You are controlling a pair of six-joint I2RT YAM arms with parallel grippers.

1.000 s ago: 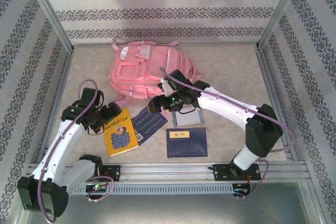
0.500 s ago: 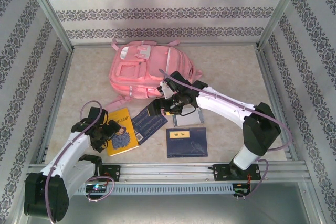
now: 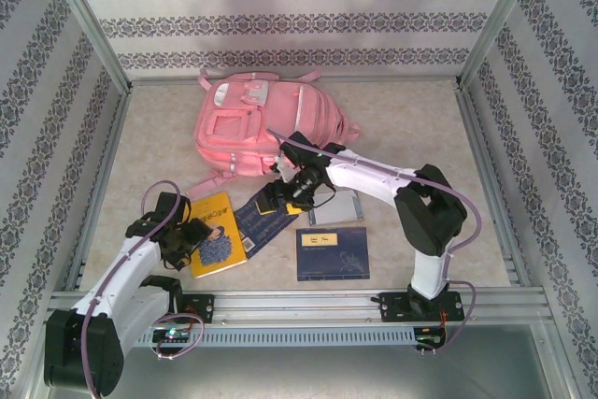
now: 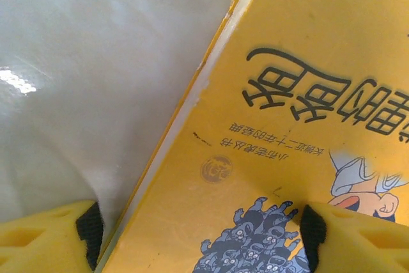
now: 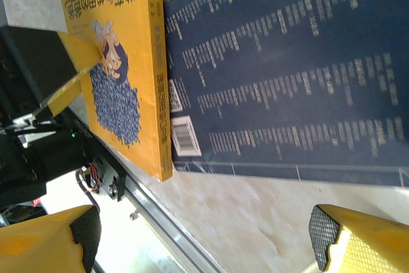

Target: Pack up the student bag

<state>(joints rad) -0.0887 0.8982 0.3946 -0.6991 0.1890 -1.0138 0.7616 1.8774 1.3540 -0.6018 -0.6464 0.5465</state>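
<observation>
I judge the student bag [image 3: 245, 128] to be soft and light. The fabric will sag and fold under a pinch, so one claw alone will not keep the mouth open. I would take hold at a stitched zip edge or a strap, where the cloth is thicker, and not on the smooth clear window.

The bag is pink, with several front pockets and one pale window pocket. It lies flat, front up, at the far middle of the table, beyond the books.

The left gripper [image 4: 201, 238] stands wide, straddling the edge of the yellow book [image 4: 287, 126] without clamping it. The right gripper [image 5: 204, 231] is also spread, holding nothing, over the far part of the dark blue book [image 5: 287, 62].
</observation>
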